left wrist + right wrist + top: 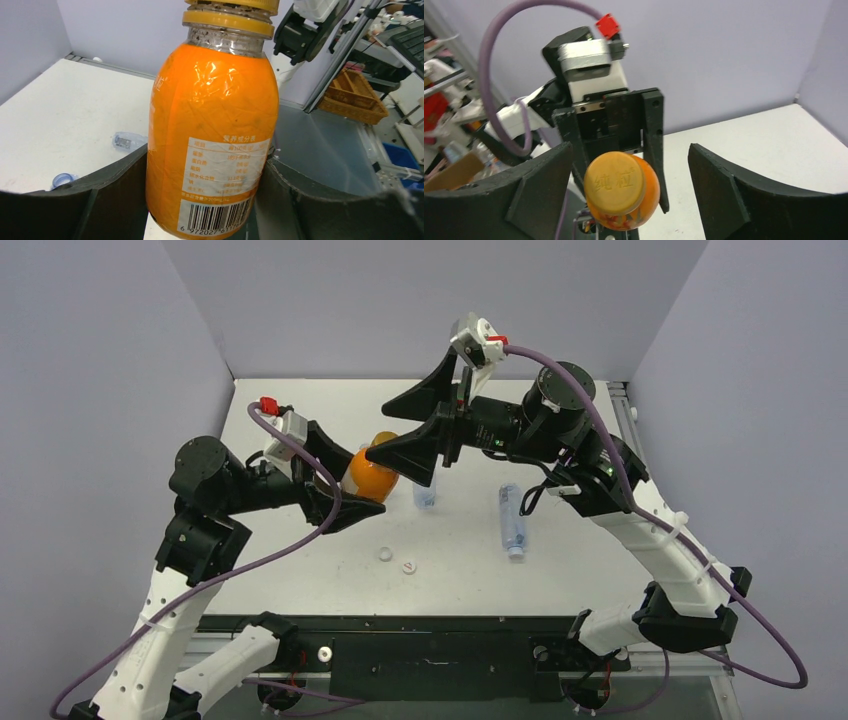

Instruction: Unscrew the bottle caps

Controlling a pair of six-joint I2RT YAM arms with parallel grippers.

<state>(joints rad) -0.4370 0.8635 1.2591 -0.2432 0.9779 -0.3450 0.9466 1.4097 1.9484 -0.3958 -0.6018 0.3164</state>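
While the left gripper is clamping the orange bottle by its body and holding it up above the table, the right gripper is standing wide open at the bottle's top. The bottle is tilting, with its golden cap pointing toward the right arm.

From the right wrist, the cap is facing the camera and is sitting on the neck. The two right fingers are flanking it, one on each side. There is a clear gap on both sides, so they are gripping nothing.

From the left wrist, the left fingers are pressing the lower part of the bottle from both sides, at the height of the white label with the barcode. A band of thread is showing between the cap and the ring under it.

On the table, a short clear bottle is standing just behind the right gripper, partly hidden by it. A longer clear bottle is lying on its side further right. Two white caps are lying close together, nearer the arm bases and well apart from both clear bottles.
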